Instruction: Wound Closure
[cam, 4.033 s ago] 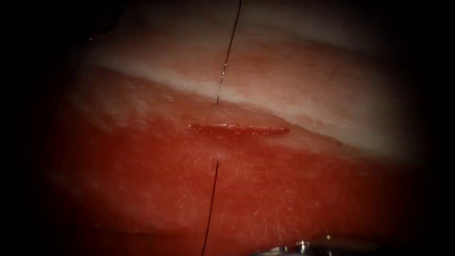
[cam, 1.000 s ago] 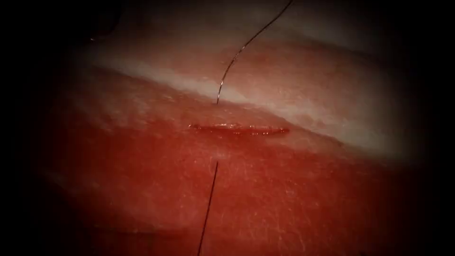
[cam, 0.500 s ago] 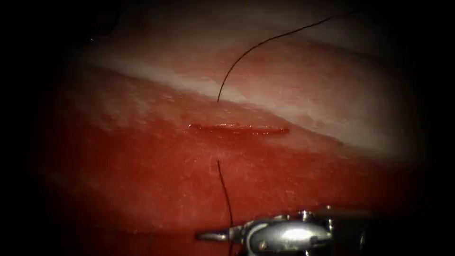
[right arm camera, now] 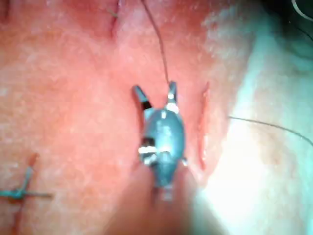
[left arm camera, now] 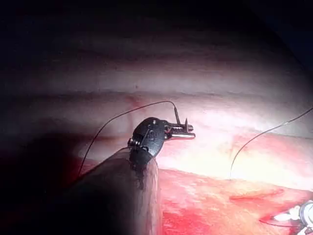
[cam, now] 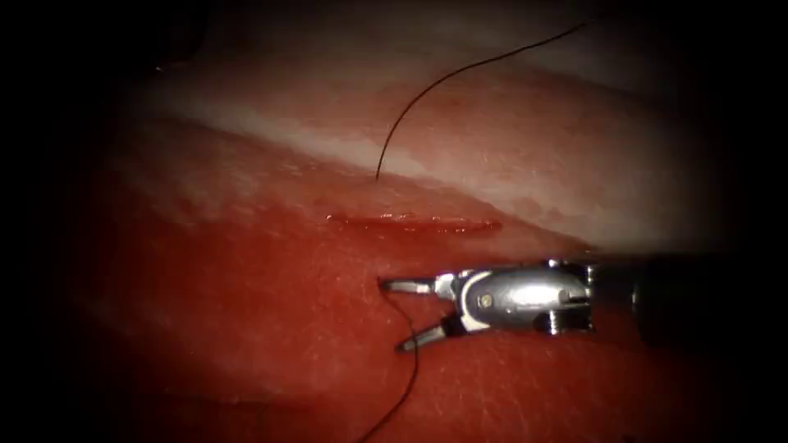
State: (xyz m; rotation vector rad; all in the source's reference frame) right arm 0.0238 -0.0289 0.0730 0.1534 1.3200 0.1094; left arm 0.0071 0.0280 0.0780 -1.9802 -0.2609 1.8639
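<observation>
Tissue (cam: 246, 271) red, cut (cam: 414, 222) across middle. Thread (cam: 443, 82) enters tissue above cut, leaves below it. Right tool (cam: 402, 316) below cut, fingers (cam: 406, 285) wide astride thread, holding nothing. Left tool (left arm camera: 183, 131) fingers pinched on needle. Needle seen in left tool's jaws.

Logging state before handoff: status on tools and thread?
Right tool open, empty, straddling thread below the cut. Left tool shut on needle, away from cut. Needle: in left tool's jaws. Nothing in the way.
</observation>
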